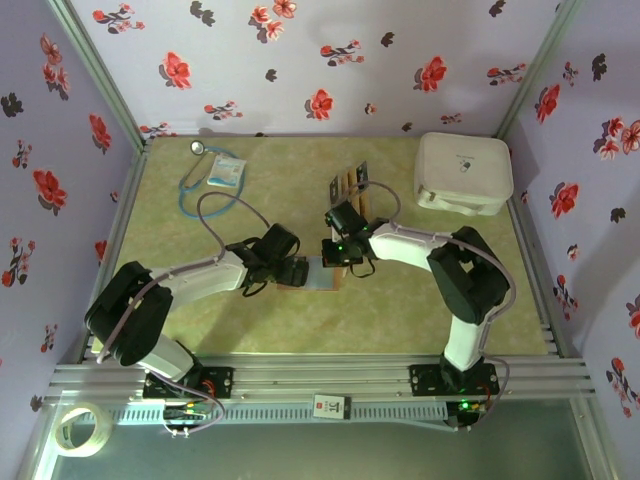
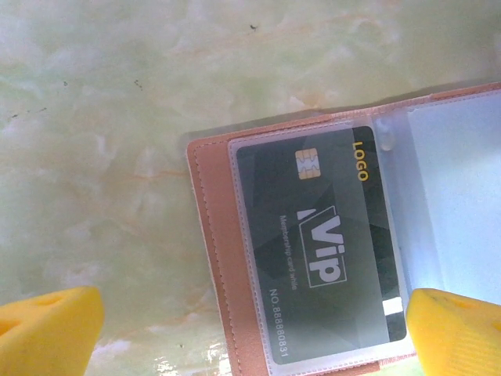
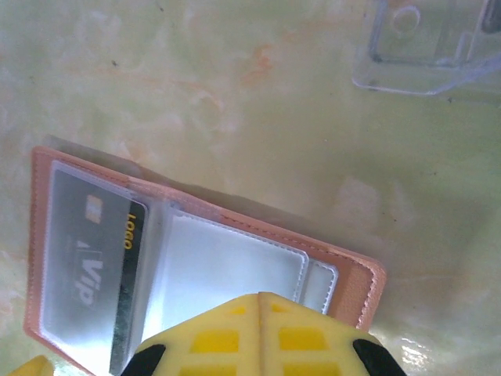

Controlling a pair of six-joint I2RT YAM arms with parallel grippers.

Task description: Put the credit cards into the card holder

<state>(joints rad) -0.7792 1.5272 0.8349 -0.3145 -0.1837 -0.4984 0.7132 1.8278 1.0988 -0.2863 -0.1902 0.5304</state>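
The card holder (image 1: 312, 274) lies open on the table, a reddish-brown leather wallet (image 2: 210, 258) with clear pockets. A black "VIP" credit card (image 2: 321, 251) sits inside its left pocket (image 3: 94, 266). The right pocket (image 3: 227, 266) looks empty and white. My left gripper (image 2: 250, 345) is open, its yellow fingertips (image 2: 47, 329) straddling the card side of the holder. My right gripper (image 3: 260, 299) is shut, with nothing visible between its fingers, low over the holder's right half (image 3: 356, 274). Dark and orange cards (image 1: 349, 184) stand upright in a rack behind the holder.
A clear plastic stand (image 3: 423, 55) sits just beyond the holder. A big white rounded case (image 1: 462, 172) is at the back right. A stethoscope (image 1: 200, 170) and a small packet (image 1: 226, 170) lie back left. A tape roll (image 1: 80, 430) rests off the table, front left.
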